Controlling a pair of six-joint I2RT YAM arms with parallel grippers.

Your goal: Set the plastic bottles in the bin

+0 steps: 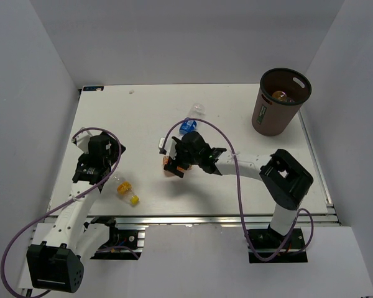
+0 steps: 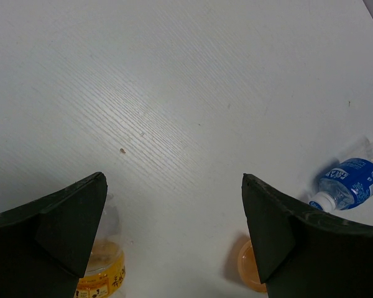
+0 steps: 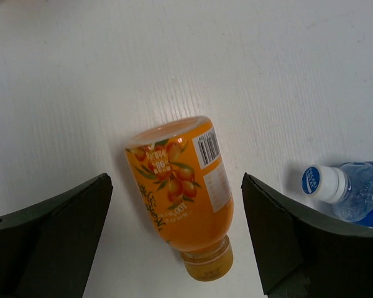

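a white table (image 1: 143,112) with faint grain fills the middle of the frame. plain pale grey walls (image 1: 186,37) box it in at left, top and right. a metal rail (image 1: 205,219) lines its lower edge. the light is soft and even.

The top view looks down on the whole table (image 1: 143,112); both wrist views face it closely (sharing the blue-labelled bottle (image 2: 351,183)).

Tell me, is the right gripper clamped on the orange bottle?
No, the orange bottle lies loose inside the open right gripper, with a gap showing on each side.
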